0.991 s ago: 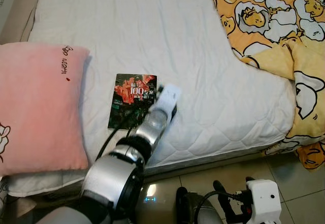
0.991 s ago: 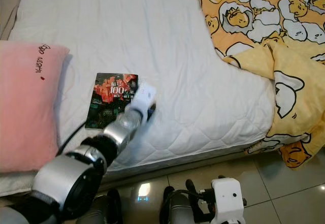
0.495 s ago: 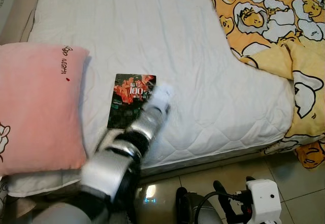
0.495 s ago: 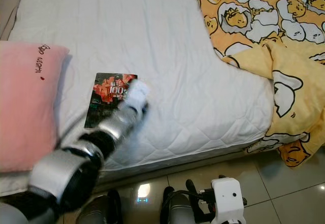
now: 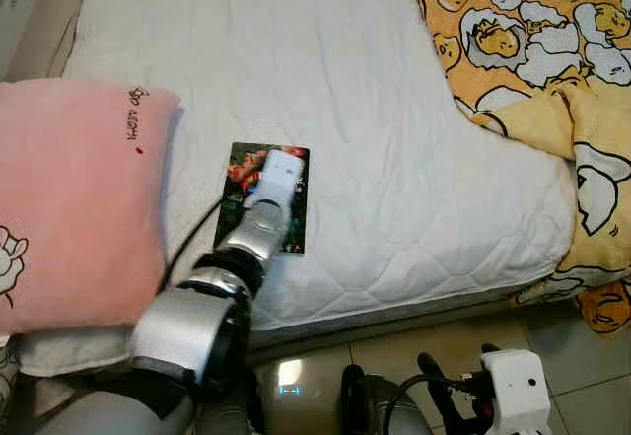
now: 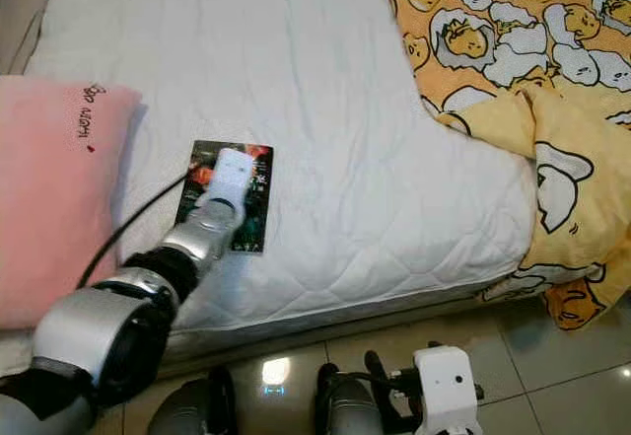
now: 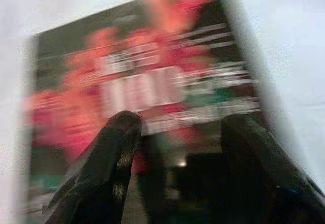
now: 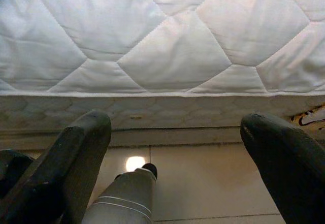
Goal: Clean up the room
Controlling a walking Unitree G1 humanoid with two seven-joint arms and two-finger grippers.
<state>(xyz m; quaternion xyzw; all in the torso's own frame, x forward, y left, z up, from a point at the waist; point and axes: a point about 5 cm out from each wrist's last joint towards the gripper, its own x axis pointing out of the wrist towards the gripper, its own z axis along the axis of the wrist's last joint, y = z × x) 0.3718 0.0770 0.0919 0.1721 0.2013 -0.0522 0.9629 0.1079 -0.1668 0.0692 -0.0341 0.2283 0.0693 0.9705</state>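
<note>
From my head my left arm hides the book (image 5: 296, 198) on the white bed (image 5: 325, 70) beside the pink pillow (image 5: 74, 198), while my wrist camera shows my left gripper (image 7: 177, 132) spread open just over its red cover.

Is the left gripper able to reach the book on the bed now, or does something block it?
Probably yes. The left gripper is already over the book, fingers open, and nothing lies between them. The pink pillow sits off to the side, apart from the book.
</note>
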